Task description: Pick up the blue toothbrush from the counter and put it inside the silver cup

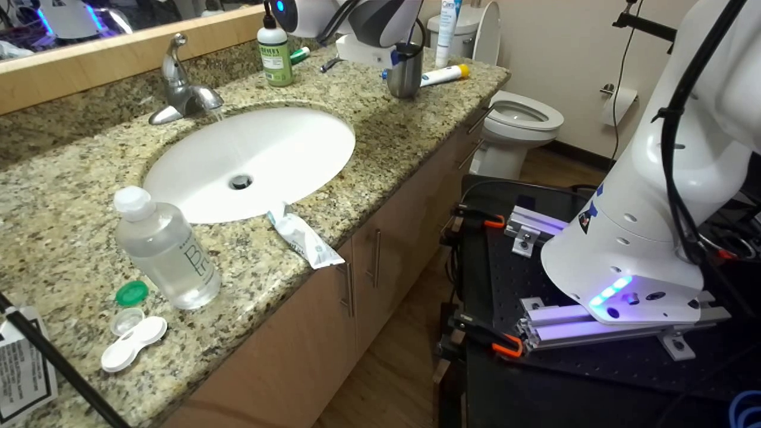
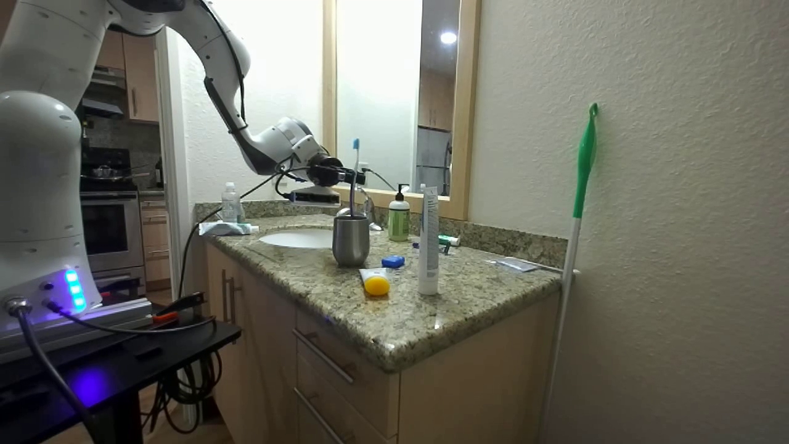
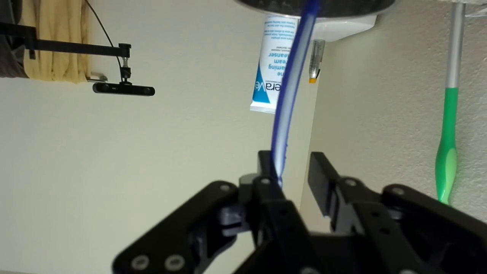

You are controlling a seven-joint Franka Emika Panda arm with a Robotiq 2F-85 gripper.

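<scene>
The gripper is loose — jaws parted, with the blue toothbrush between them, at or against one side, a gap on the other. The toothbrush stands nearly upright, head up, its lower end in the silver cup on the table. Beside the cup lies a yellow-capped tube; farther off — the white sink.
</scene>
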